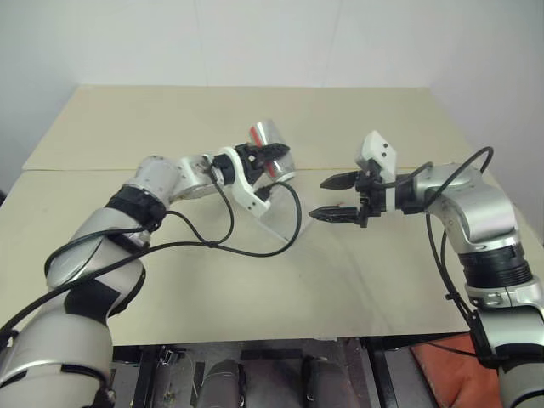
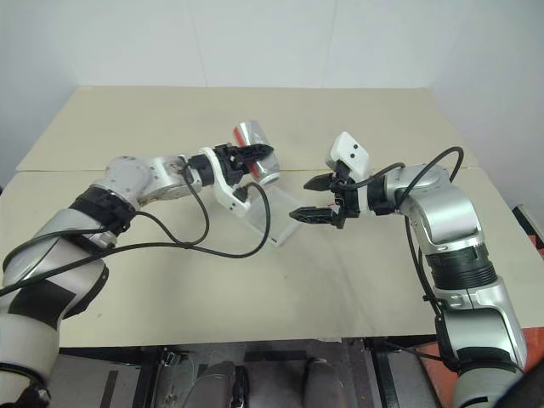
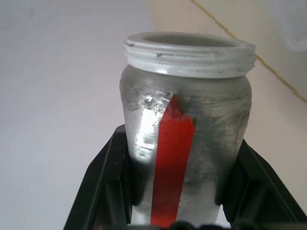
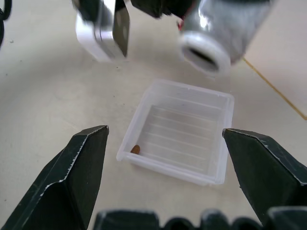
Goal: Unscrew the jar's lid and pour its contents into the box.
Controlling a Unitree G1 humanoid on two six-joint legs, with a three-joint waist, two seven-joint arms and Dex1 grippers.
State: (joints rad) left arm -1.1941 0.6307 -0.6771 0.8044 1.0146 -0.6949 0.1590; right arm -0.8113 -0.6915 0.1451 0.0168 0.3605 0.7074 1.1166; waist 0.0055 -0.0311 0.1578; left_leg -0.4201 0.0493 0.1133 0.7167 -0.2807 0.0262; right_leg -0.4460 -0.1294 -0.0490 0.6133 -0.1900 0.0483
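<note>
**Jar tipped above the clear box**

Silvery-grey jar (image 3: 184, 129), lidless, carries a red label strip with no readable writing. The left gripper (image 1: 270, 158) clamps its body, tilting it above the clear square plastic box (image 4: 178, 139) near mid-table. The right gripper (image 1: 338, 197) hangs beside, fingers spread wide, empty. Beige table (image 1: 255, 280) around lies open.

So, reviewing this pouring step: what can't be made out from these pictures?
- Inside of the jar: its open mouth is dark in the right wrist view, so whether anything remains is unclear.
- The small brown piece in the box: too small to identify.
- The box in the head views: partly hidden behind the left gripper and its cable.
- The jar's base: below the bottom edge of the left wrist view.
</note>
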